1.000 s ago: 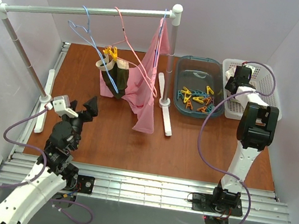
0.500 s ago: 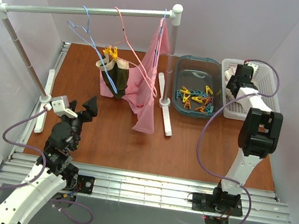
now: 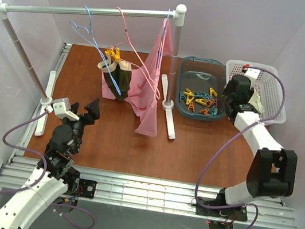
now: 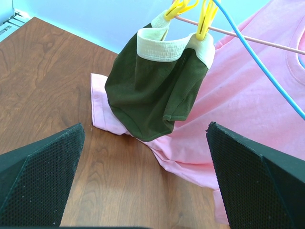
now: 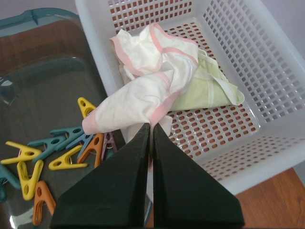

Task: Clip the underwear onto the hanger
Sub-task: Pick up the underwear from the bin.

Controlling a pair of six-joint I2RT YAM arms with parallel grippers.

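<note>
1. The underwear (image 5: 143, 90) hangs bunched from the right tool (image 5: 151, 126), whose fingers are pressed together on a fold of it. Its pink-edged bulk drapes over the near wall of the white basket (image 5: 286, 71), with its long axis running from inside the basket toward the teal bin (image 5: 43, 90).
2. A pale green garment (image 5: 209, 90) lies beneath it in the basket, and coloured clothespins (image 5: 62, 155) lie in the bin just beside.
3. The light-blue hanger (image 3: 101, 54) hangs on the rail (image 3: 53, 9), well apart from the right tool and off to its left (the pink shirt (image 3: 147, 90) hangs between them).
4. The left tool (image 4: 150, 176) is spread and holds nothing. It faces the dark olive underwear (image 4: 152, 90), and its arm is the nearer one to the blue hanger.
5. The next move looks like a leftward carry across the worktop (image 3: 193, 150), lifting the fabric clear of the basket wall. A clothespin has yet to be fetched.
</note>
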